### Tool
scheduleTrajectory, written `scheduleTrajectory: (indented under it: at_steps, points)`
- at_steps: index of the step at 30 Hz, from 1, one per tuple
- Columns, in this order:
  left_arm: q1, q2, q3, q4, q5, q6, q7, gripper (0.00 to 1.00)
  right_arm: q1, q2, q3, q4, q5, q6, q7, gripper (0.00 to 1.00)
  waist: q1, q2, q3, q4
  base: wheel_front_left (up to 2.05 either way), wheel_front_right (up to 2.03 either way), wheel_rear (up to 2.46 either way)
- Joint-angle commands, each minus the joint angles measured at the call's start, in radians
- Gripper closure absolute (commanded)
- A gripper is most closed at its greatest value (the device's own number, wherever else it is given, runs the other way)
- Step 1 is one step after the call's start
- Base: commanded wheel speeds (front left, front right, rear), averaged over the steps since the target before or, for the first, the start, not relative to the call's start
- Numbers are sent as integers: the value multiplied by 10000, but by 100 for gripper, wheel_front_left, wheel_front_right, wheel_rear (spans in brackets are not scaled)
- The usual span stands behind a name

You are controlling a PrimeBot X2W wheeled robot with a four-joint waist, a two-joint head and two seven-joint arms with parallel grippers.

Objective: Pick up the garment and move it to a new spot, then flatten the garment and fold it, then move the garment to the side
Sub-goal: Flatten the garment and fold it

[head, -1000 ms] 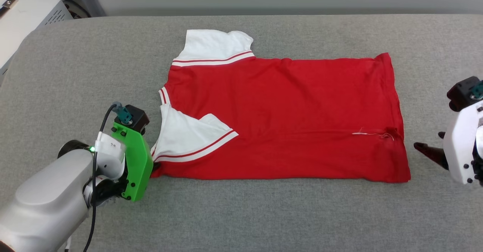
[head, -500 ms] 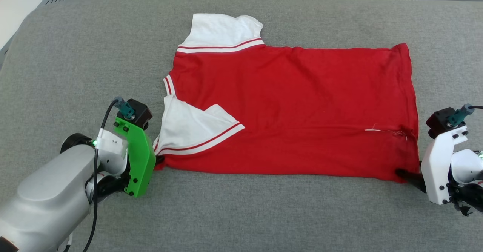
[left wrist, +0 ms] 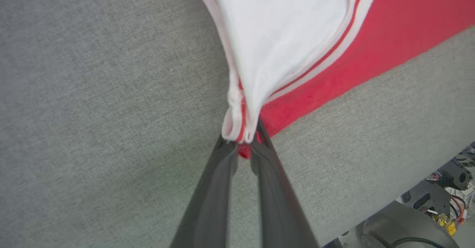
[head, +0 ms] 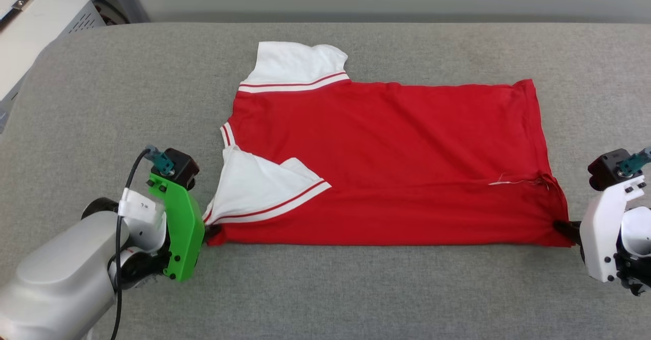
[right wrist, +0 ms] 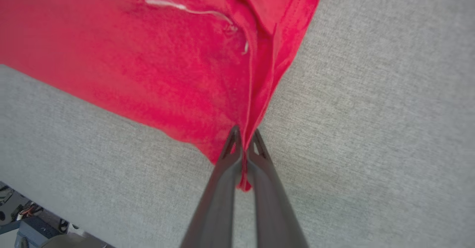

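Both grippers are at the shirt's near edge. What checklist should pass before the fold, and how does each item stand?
1. Left gripper shut on the garment's sleeve-side near corner: ok.
2. Right gripper shut on the near hem corner: ok.
3. Near edge straight between them: ok.
4. Far sleeve folded in: not ok, it sticks out.
5. Both fabric layers caught in each grip: cannot tell.

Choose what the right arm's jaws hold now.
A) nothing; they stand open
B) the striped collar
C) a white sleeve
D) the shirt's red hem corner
D: in the right wrist view the right gripper has its jaws shut on a red corner of the shirt, at the hem end away from the sleeves.
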Motion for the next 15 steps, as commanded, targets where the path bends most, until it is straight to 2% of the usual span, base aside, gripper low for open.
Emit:
scheduleTrajectory:
  at_steps: [1, 2, 7, 15]
  points:
    - [210, 140, -13, -107, -133, -23, -51, 100, 230, -176, -87, -101, 72, -7, 2, 100, 0, 51, -212, -61, 0, 0, 0]
    - [381, 332, -38, -394, -193, -19, -91, 100, 477, -404, -236, -397, 134, -7, 98, 100, 0, 51, -302, -93, 0, 0, 0]
    - [671, 596, -159, -855, -172, 76, -65, 100, 955, -560, -443, -714, 181, -7, 299, 100, 0, 51, -318, -110, 0, 0, 0]
    - [1087, 616, -328, -1018, -209, 259, -109, 100, 1636, -462, -577, -867, -13, -7, 499, 100, 0, 51, -111, -103, 0, 0, 0]
